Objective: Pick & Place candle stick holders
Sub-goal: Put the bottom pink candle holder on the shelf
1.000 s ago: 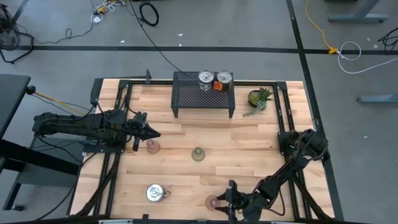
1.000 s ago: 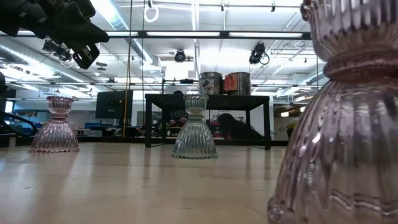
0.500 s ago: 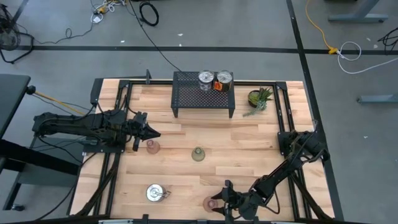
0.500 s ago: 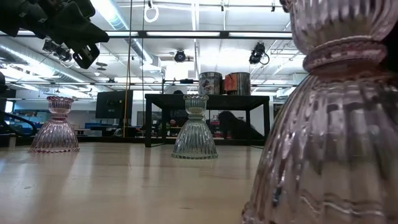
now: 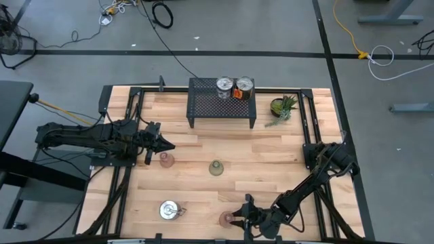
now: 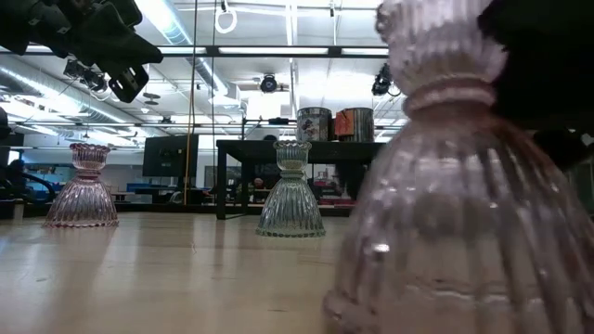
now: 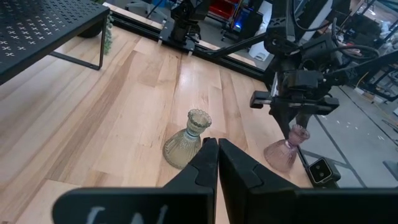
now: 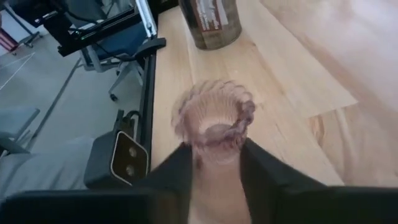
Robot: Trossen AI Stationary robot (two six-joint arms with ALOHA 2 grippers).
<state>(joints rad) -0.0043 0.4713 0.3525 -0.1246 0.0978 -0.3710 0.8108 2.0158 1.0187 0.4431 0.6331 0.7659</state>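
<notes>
Right claw (image 8: pixel 214 163) low over the counter's (image 5: pixel 271 152) near edge, fingers (image 8: pixel 177 167) pressed on either side of a pink glass candle holder (image 8: pixel 214 121), clamped at its narrow neck just under the flared cup; holder upright, looming close in the low view (image 6: pixel 445 204). From above, same holder (image 5: pixel 226 218) at the tip of the right arm, near the front rim.

Left claw (image 5: pixel 163 144) hanging above the left-middle of the counter, fingers narrowed to a sliver of a gap, gripping nothing; second pink glass holder (image 5: pixel 165 159) standing just below and beside its tip, apart from it.

Count of glass holders: three — two pink, plus one olive-green (image 5: pixel 215 167) upright mid-counter, between the two pink ones.

Count of cans and jars: three — two on top of the black mesh rack (image 5: pixel 222 102), a silver one (image 5: pixel 224 86) and one with an orange part (image 5: pixel 243 88), side by side; a third silver one (image 5: pixel 169 210) alone on the counter's front left.

One small spiky potted plant (image 5: pixel 282 107) right of the rack.
</notes>
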